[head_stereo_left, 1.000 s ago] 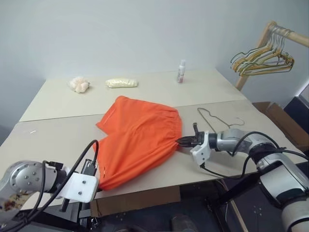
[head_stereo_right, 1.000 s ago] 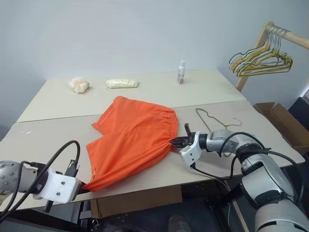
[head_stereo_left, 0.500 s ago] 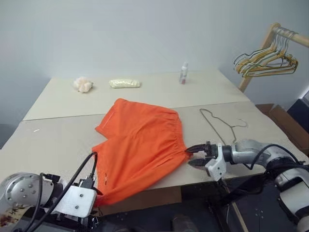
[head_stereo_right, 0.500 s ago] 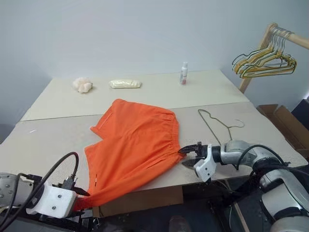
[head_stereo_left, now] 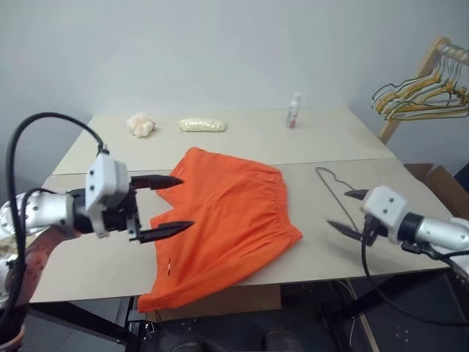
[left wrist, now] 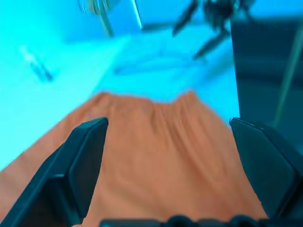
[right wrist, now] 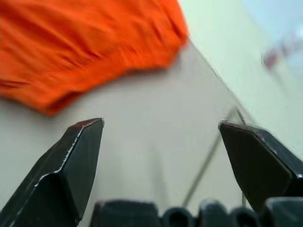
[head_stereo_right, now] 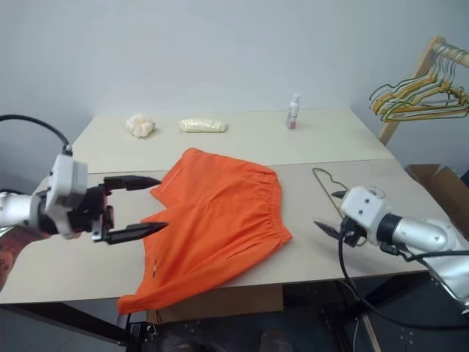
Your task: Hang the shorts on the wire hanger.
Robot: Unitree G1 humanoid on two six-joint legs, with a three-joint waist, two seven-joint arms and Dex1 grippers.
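The shorts point(head_stereo_left: 223, 220), bright orange with a gathered waistband, lie spread flat on the table point(head_stereo_left: 88, 253), one leg end drooping over its near edge. The hanger point(head_stereo_left: 331, 181), thin dark wire, lies flat just beside the waistband, apart from it.

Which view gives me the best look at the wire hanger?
The right eye view: the wire hanger lies on the table beside the shorts, partly behind the right hand. The left eye view matches. Right wrist view catches a blurred stretch of wire.

The shorts point(head_stereo_left: 223, 220) lie mid-table point(head_stereo_left: 88, 257), one leg overhanging the near edge. The wire hanger point(head_stereo_left: 331, 180) lies to their right; a bottle point(head_stereo_left: 294, 111) stands behind, near the far edge.
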